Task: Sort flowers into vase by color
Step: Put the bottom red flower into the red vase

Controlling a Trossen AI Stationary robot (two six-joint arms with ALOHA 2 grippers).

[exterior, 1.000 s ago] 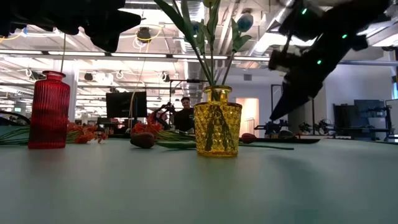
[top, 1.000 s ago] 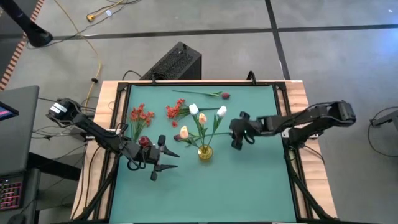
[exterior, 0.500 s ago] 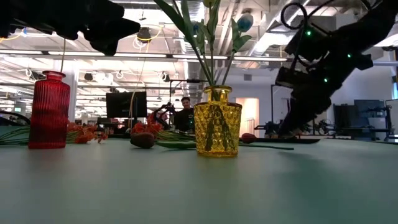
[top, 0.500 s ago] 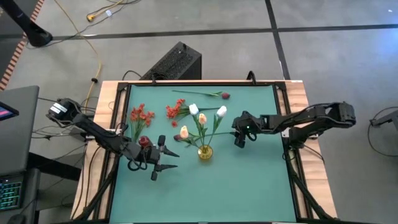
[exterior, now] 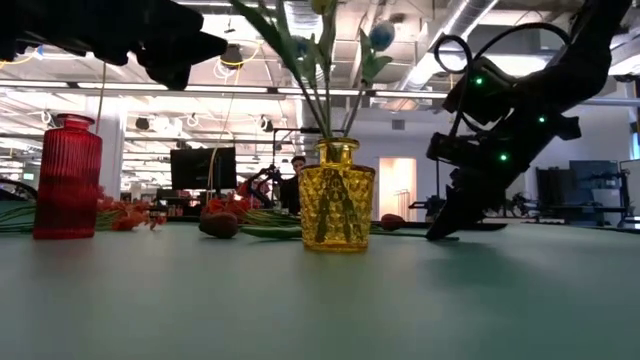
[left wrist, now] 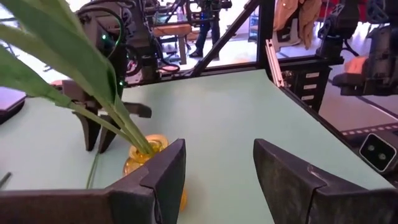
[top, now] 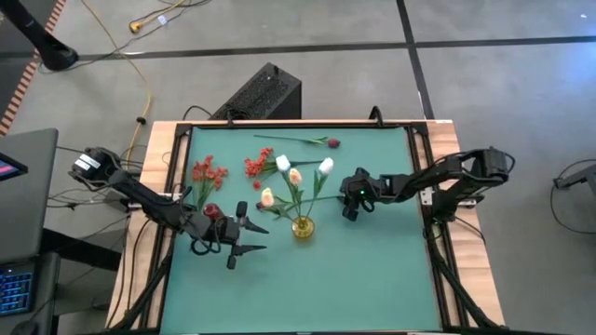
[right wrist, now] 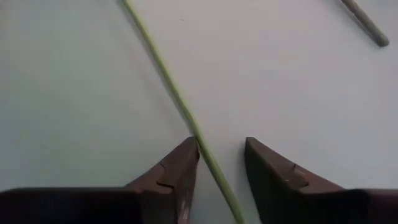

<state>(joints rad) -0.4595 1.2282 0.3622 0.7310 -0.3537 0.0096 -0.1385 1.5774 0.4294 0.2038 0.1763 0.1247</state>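
A yellow glass vase [top: 303, 227] holds white and peach tulips [top: 296, 174] at the middle of the green mat. A maroon tulip [top: 266, 197] lies on the mat beside it. Its thin green stem [right wrist: 160, 67] runs toward the table's right. My right gripper [right wrist: 221, 146] is open and low over the mat right of the vase [top: 347, 205], one finger on each side of that stem. My left gripper [top: 238, 237] is open and empty above the mat by the red vase [exterior: 66, 176]. Red-orange blossoms [top: 207, 172] and a maroon bud [top: 332, 142] lie farther back. My right gripper's fingers point down at the mat and stand across the stem, one on each side of it [right wrist: 200, 149]. The stem lies flat on the mat. Whether either finger touches it I cannot tell.
A second stem end [right wrist: 364, 23] lies on the mat near my right gripper. A black box [top: 265, 93] stands beyond the table's far edge. The near half of the mat [top: 317, 288] is open room. A person shows far behind the table [exterior: 292, 175].
My right gripper has come down from above the table to the mat and moved a little toward the yellow vase, ending astride the lying stem. Both vases and the flowers now show slightly farther left in the high and low views.
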